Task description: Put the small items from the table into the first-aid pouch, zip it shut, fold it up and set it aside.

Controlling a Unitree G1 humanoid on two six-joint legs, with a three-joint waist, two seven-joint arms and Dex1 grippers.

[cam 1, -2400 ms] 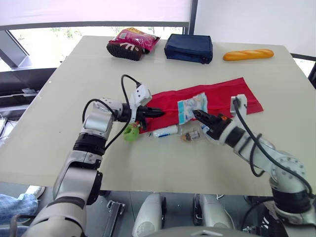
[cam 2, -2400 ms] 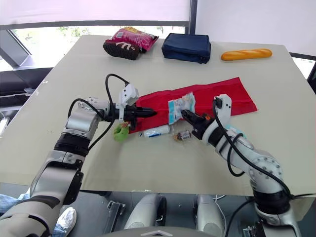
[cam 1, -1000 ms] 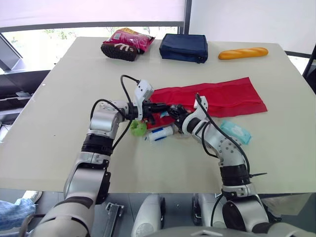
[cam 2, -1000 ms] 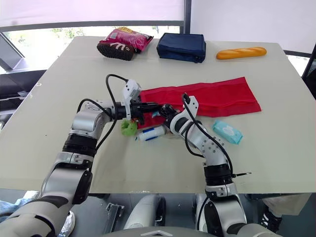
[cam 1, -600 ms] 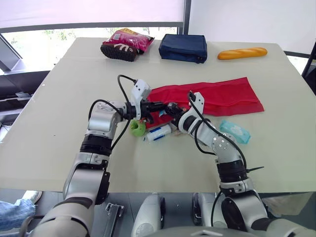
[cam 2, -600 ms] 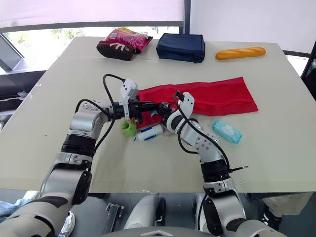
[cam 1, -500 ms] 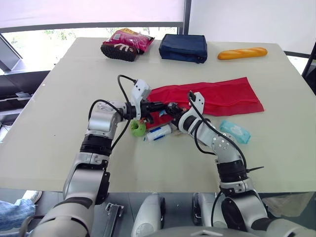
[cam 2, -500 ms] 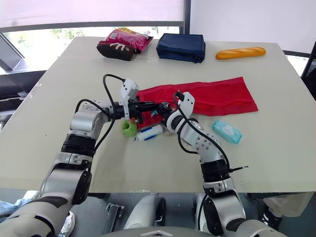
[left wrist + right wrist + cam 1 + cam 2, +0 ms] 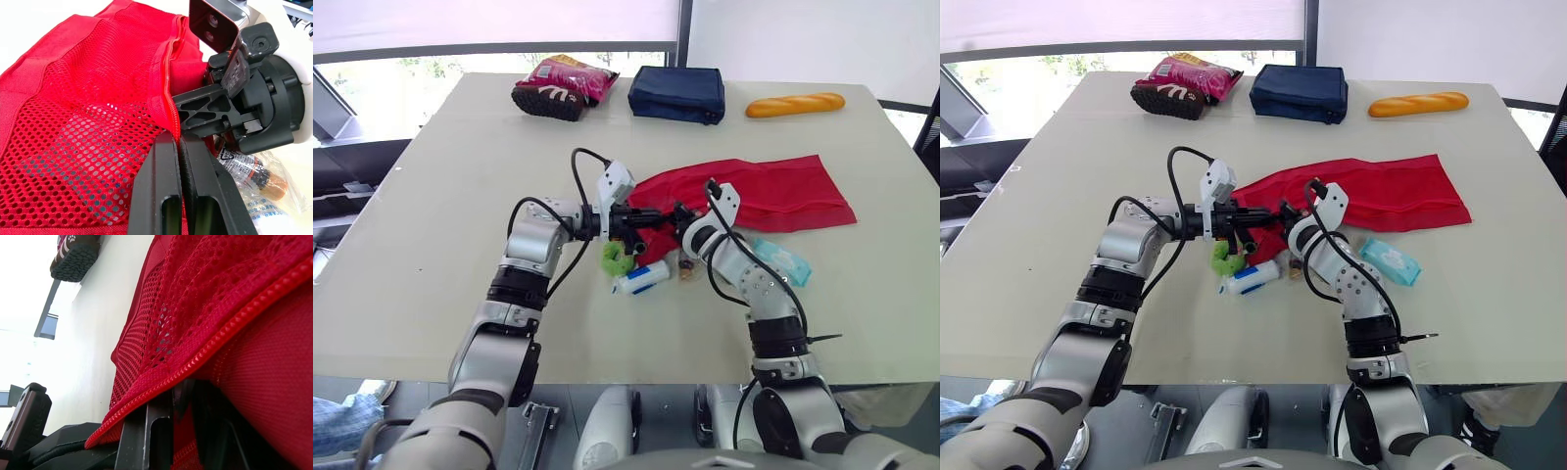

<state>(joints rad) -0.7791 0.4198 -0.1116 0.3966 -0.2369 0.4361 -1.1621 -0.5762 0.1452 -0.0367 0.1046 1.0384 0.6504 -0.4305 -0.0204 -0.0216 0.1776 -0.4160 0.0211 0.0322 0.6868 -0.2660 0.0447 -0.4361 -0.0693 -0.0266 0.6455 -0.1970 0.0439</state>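
Table [image 9: 440,196], pale top. The red mesh first-aid pouch [image 9: 759,191] lies stretched out flat across the middle, with its long axis running left to right. Its left end is bunched up where both grippers meet it.

Left gripper [image 9: 177,142]: fingers pressed together with no gap, pinching the pouch edge right at the zip [image 9: 168,93]. The mesh panel spreads out to one side of the grip.

Right gripper [image 9: 182,394]: fingers reaching into the pouch just under the zip line, closed on a white and teal packet. It sits just beside the left gripper, nearly tip to tip, both on the same end of the pouch.

The zip looks parted at that end. I cannot tell how far along it is open.

Small items are out on the table, in front of the pouch's left end:
- green item [image 9: 615,258], directly below the left gripper
- white tube [image 9: 641,279] with a blue label, lying on its side, just beside the green item
- small bottle [image 9: 686,265], brownish, close under the right gripper
- teal wipes pack [image 9: 781,260], flat, near the pouch's front edge, by the right forearm

Far edge of the table, well apart from the work area: red snack packet [image 9: 570,76], navy bag [image 9: 677,93], bread loaf [image 9: 795,104].
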